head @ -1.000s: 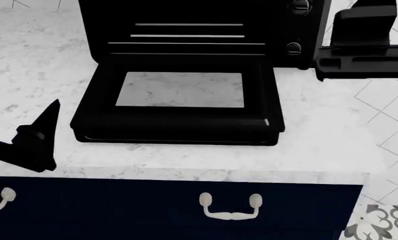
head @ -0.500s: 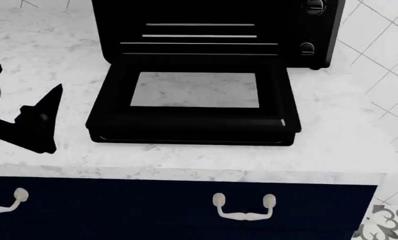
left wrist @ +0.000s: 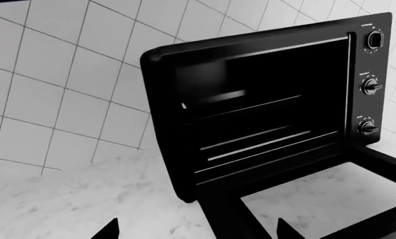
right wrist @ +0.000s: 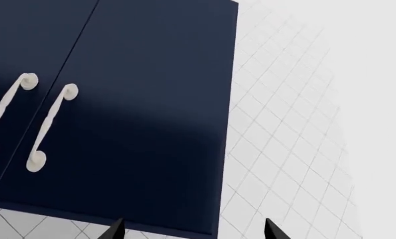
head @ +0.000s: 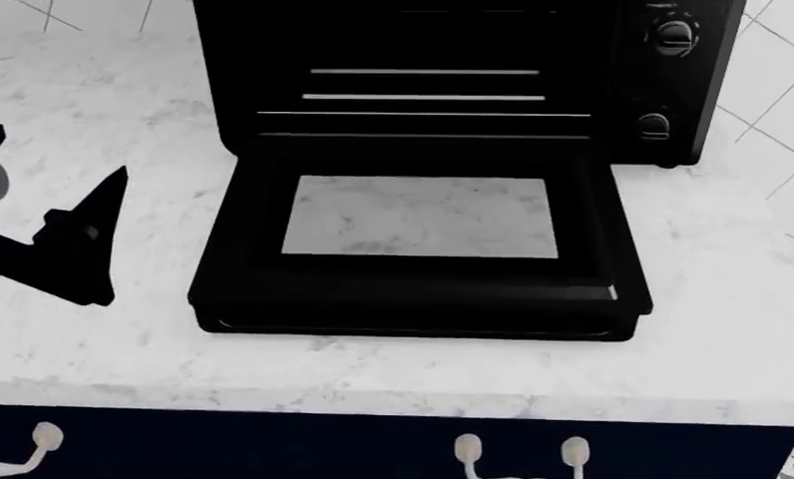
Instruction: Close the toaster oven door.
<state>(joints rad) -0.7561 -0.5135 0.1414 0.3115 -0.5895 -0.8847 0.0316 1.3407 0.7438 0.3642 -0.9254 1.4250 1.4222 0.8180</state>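
While toaster oven door (head: pixel 421 269) lies flat — left pincer (head: pixel 51 215) beside, spread.

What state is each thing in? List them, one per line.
toaster oven door: fully open, lying flat over the countertop.
toaster oven: cavity exposed, wire racks inside.
left end effector: open, empty, left of the door.
right end effector: open, empty, facing closed upper cabinet doors.

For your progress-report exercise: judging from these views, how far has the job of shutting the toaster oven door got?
Nothing looks done: the toaster oven door lies flat open on the counter, racks exposed inside the toaster oven. In hand: the left gripper, open, hovers beside the door, touching nothing. Left: lifting the door shut.
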